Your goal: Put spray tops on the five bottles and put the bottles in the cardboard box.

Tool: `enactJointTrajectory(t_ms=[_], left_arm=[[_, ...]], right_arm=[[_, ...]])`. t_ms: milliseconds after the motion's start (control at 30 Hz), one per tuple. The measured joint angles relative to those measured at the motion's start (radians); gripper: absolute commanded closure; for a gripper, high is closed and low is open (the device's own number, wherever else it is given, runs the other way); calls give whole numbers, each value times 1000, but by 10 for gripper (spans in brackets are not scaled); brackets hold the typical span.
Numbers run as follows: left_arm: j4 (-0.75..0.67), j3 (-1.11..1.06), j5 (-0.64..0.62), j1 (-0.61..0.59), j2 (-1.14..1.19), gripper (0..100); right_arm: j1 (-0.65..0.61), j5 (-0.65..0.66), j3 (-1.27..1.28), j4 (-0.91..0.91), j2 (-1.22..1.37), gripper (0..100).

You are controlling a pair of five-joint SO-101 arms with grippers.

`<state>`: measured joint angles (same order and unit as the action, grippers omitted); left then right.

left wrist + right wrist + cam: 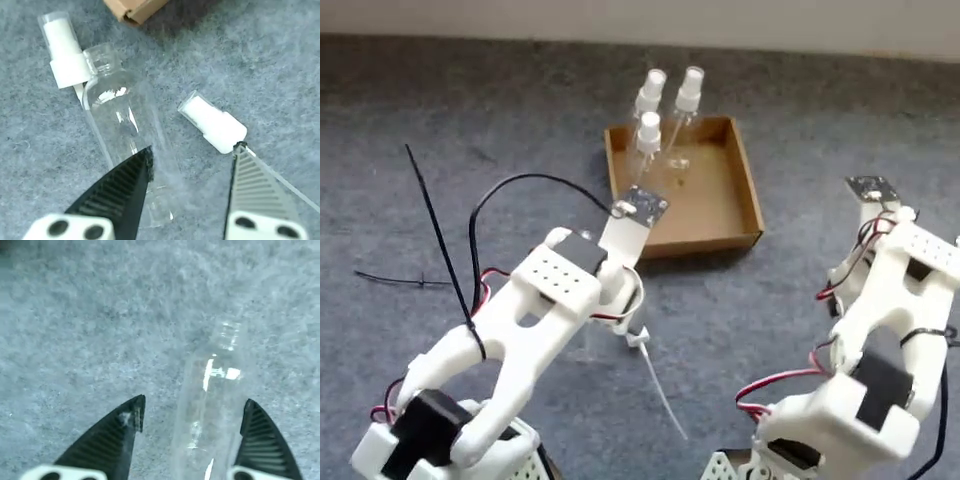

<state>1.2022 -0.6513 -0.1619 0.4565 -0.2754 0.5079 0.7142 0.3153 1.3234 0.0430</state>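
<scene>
Both apart: left claw over bottle between spray tops, right claw straddling second bottle

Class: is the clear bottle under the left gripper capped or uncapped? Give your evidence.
Uncapped: the bottle has a bare neck, and a spray top lies loose beside it.

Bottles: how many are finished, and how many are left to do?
Three bottles with spray tops stand in the cardboard box, so those look done. Nothing is gripped: the left gripper hangs open over a topless bottle lying on the carpet beside two loose tops, and the right gripper is open around another bare bottle. Those two need tops, then go in the box.
</scene>
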Motion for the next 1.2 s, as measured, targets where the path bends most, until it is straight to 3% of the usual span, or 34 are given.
enactJointTrajectory(t_ms=[267,567,867,1000,1200], left_arm=[[-6,0,-2,-23,32,765],[-58,-44,-5,-21,32,765],[-157,-72,-146,-21,35,765],[-172,-72,-276,35,37,765],[-345,-143,-330,86,94,765]], right_arm=[[29,0,-103,-2,57,745],[21,0,-35,-94,109,745],[9,0,-31,-95,184,745],[9,0,-31,-95,184,745],[9,0,-31,-95,184,745]])
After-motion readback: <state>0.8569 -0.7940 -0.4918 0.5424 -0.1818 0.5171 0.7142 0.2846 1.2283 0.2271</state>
